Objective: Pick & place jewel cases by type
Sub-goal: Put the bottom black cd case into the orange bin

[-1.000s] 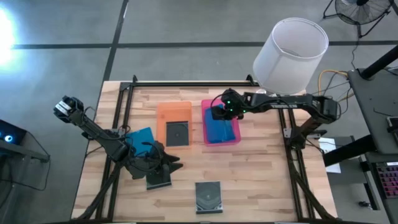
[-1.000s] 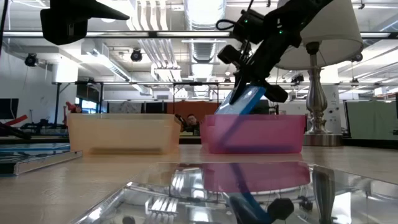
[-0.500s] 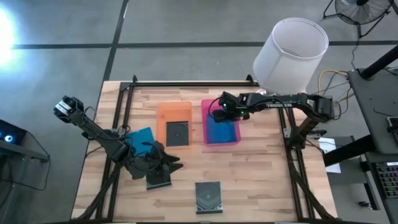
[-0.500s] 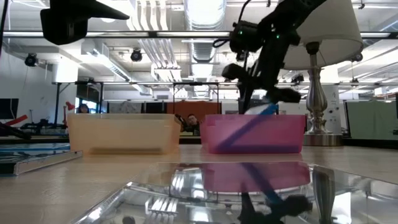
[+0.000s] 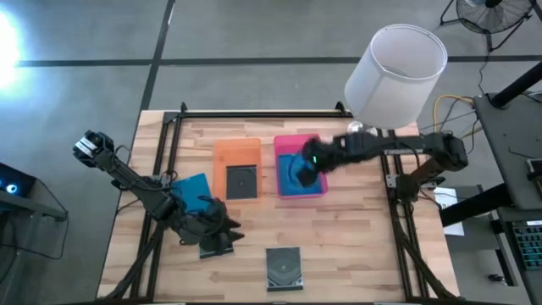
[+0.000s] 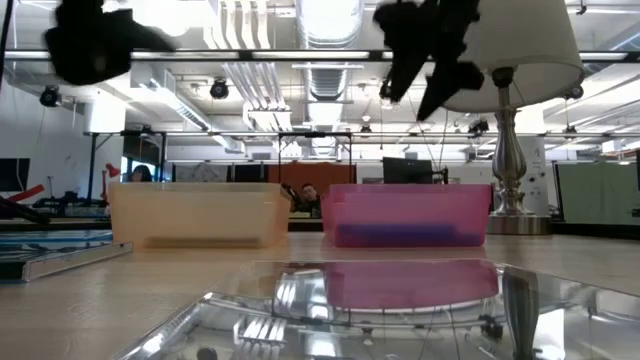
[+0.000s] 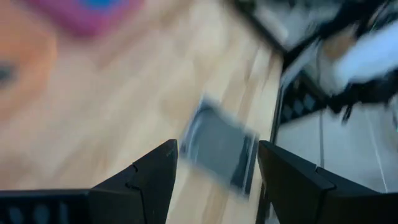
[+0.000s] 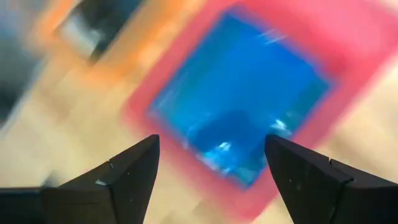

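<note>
Table: wooden top carrying both trays and all the cases.
Pink tray: directly under the right gripper; a blue jewel case lies flat inside it.
Orange tray: beside the pink tray, on the side toward the left arm; a dark jewel case rests in it.
Right gripper: above the pink tray, fingers spread, holding nothing.
Left gripper: well above the table, fingers spread, a grey case under it.
Loose blue case: on the table behind the left gripper.
Front case: dark, alone on the table, ahead of the left gripper.

Lamp, orange tray, pink tray
</note>
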Tool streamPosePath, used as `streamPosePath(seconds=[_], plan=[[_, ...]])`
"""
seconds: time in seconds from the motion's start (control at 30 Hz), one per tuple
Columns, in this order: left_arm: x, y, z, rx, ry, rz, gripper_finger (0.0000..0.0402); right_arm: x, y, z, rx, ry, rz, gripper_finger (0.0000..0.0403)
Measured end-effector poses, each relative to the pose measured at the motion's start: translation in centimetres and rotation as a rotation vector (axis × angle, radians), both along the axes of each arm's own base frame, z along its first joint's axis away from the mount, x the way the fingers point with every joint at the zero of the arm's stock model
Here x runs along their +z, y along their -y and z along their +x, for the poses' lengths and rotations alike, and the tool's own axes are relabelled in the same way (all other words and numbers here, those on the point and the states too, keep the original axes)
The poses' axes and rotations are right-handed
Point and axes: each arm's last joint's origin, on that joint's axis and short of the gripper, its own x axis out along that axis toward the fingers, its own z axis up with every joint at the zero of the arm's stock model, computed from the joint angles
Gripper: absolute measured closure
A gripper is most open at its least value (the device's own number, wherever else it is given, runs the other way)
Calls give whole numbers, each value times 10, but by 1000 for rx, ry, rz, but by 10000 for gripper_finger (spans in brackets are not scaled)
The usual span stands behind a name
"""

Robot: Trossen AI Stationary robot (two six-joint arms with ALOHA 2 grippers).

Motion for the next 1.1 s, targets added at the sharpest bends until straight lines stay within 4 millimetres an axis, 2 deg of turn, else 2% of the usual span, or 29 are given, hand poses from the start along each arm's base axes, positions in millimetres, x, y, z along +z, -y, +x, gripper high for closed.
streamPosePath(seconds=[0.1, 0.23, 0.33, 0.43, 0.6, 0.73, 0.87, 1.1], plan=[[-9, 1, -5, -49, -126, -62, 195, -7, -41, -2, 132, -22, 123, 127], [-19, 8, -5, -112, -209, -84, 196, -35, -93, -6, 177, -93, 287, 141], [-30, 13, 1, -119, -241, -73, 201, -55, -131, -5, 198, -47, 350, 151], [-42, 20, 10, -114, -240, -73, 206, -77, -159, 0, 223, 11, 369, 158], [-54, 38, 32, -112, -244, -112, 206, -104, -183, 6, 243, -19, 342, 167], [-56, 49, 45, -118, -288, -87, 207, -114, -198, 16, 326, -27, 307, 176], [-51, 54, 46, -117, -381, -28, 207, -114, -218, 31, 467, 34, 336, 184], [-42, 59, 34, -95, -439, -32, 207, -112, -256, 54, 707, 87, 585, 201]])
